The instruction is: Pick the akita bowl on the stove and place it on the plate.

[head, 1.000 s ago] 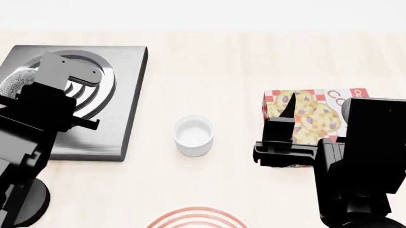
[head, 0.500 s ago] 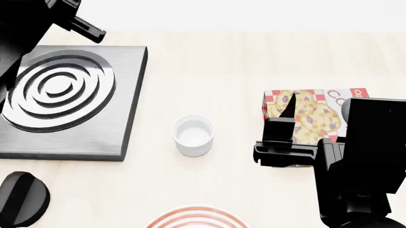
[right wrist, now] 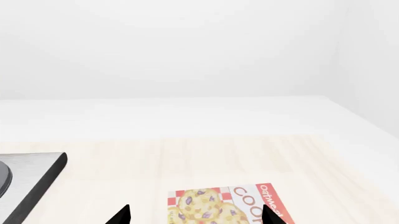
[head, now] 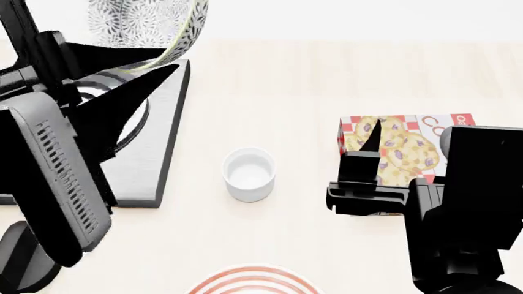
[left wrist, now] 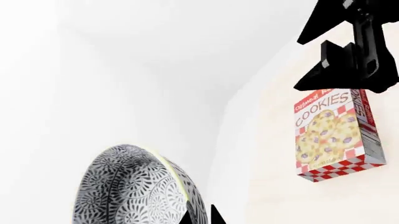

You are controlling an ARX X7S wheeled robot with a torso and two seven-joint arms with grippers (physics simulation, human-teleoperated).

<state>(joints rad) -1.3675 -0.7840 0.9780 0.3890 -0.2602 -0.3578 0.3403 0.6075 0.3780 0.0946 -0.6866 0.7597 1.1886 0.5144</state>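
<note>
The akita bowl, speckled black and white, hangs tilted above the stove's far edge at the top left of the head view. My left gripper is shut on its rim. In the left wrist view the two fingertips pinch the rim of the bowl, my left gripper at the picture's edge. The stove lies under my left arm, mostly hidden. The plate with red rings shows only its far edge at the near table edge. My right gripper hovers open over the cookie box; its fingertips stand wide apart.
A small white cup stands between the stove and the cookie box. The stove's black knob sits at the near left, partly behind my left arm. The cookie box lies under the right gripper.
My left arm has lifted the bowl off the stove, swung up and back, and now fills the left of the head view with the bowl held high. The right arm has not moved.
</note>
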